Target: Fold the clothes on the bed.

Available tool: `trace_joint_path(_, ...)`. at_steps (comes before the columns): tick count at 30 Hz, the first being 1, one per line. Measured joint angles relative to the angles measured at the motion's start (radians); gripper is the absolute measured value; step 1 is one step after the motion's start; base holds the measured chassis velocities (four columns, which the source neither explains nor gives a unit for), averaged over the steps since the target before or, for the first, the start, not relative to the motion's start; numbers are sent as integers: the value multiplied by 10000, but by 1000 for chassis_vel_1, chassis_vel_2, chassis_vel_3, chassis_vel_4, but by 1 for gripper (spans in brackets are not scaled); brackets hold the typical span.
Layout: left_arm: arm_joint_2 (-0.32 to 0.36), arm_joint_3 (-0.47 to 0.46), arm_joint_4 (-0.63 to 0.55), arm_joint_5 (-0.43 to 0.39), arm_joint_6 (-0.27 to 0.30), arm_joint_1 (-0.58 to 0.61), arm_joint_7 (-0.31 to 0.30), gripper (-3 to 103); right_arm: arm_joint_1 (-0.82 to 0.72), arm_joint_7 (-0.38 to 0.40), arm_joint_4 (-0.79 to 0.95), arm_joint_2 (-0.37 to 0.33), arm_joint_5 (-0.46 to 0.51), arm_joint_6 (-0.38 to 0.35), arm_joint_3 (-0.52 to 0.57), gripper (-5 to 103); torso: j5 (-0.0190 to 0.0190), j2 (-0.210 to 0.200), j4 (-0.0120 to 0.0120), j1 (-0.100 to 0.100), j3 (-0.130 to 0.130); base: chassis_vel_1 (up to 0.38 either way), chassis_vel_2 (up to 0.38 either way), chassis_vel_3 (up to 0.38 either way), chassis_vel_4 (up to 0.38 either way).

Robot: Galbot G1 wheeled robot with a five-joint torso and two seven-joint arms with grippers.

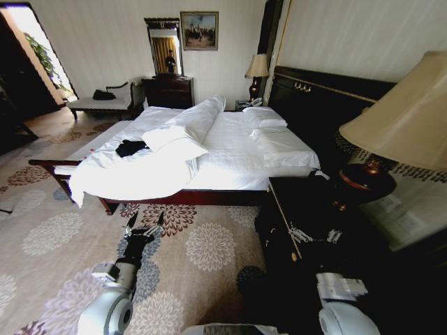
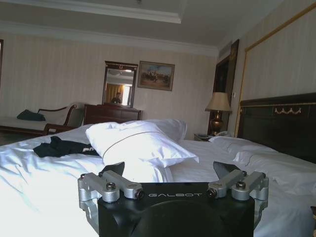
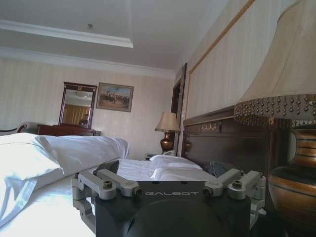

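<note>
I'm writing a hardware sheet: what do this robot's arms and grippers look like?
Each arm has rounded silver-grey shells with black sections. The left gripper and right gripper share a black housing marked "GALBOT", silver metal linkages with bolts, and dark jaws.

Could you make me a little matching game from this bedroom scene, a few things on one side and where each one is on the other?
Things:
1. black T-shirt
2. left gripper
3. near lamp
4. framed painting

Places:
A. on the far wall, beside the mirror
B. over the flowered carpet, short of the bed
C. crumpled on the white duvet, toward the bed's foot end
D. close on the robot's right, by the dark headboard

Pairs: 1-C, 2-B, 3-D, 4-A
</note>
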Motion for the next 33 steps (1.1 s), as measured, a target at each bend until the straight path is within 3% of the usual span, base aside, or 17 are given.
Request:
trace_joint_path(20, 52, -172, -24, -41, -7, -4, -19, 100, 58, 19, -50, 65, -5, -25, -54, 100, 0, 1, 0, 0, 0, 0, 0, 0, 0)
trace_joint_path(33, 41, -90, 91, 8, -46, -45, -21, 100, 73, 15, -106, 153, -5, 37, -94, 100, -1, 1, 2, -1, -1, -146, 129, 158, -109)
